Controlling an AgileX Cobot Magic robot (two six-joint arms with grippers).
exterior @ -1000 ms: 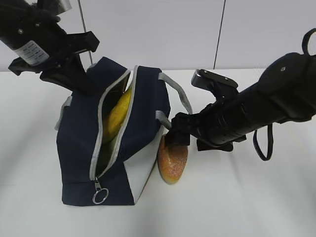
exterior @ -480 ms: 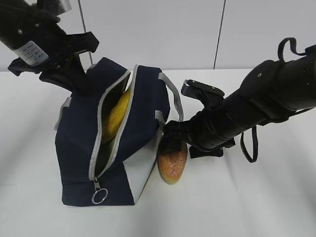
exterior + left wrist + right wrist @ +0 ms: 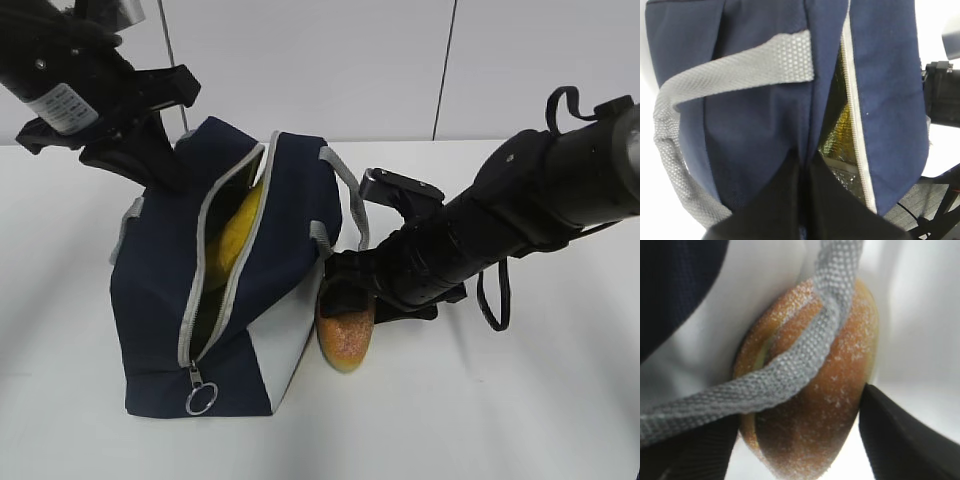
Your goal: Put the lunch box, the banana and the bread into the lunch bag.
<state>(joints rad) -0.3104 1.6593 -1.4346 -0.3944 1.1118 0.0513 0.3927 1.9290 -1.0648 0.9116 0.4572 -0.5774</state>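
Exterior: boxy navy fabric lunch bag (image 3: pixel 225 280) unzipped, curved yellow banana (image 3: pixel 232 240) inside, glossy golden-brown oval bread (image 3: pixel 346 332) on the white table (image 3: pixel 480 400) touching the bag's side; lunch box unseen; white label on the left arm, unreadable. Left wrist: left gripper (image 3: pixel 802 192) pinched shut on bag fabric. Right wrist: right gripper (image 3: pixel 795 440) open, fingers straddling bread, grey webbing handle (image 3: pixel 790 360) draped across; better gripped clear of the strap.

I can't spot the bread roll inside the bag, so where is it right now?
The bread lies on the table against the lunch bag's white right corner, outside it, with the right pincer straddling it.
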